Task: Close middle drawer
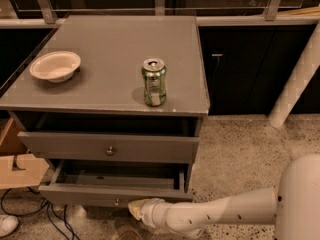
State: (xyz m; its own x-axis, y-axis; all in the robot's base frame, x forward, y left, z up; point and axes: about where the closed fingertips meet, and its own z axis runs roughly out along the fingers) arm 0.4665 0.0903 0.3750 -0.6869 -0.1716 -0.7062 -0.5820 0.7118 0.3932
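The middle drawer [90, 194] is pulled out of the grey cabinet, and its plain grey inside shows. Its flat front carries a small round metal knob [117, 202]. My gripper [134, 208] is at the end of my white arm, low in front of the cabinet. It sits against the lower edge of the drawer front, just right of the knob. The arm reaches in from the lower right.
The top drawer [110, 147] with its knob stands slightly out above. A green can [154, 82] and a white bowl [55, 66] stand on the cabinet top [115, 44]. A cardboard box [17, 166], cables and a white shoe [7, 225] lie on the floor at the left.
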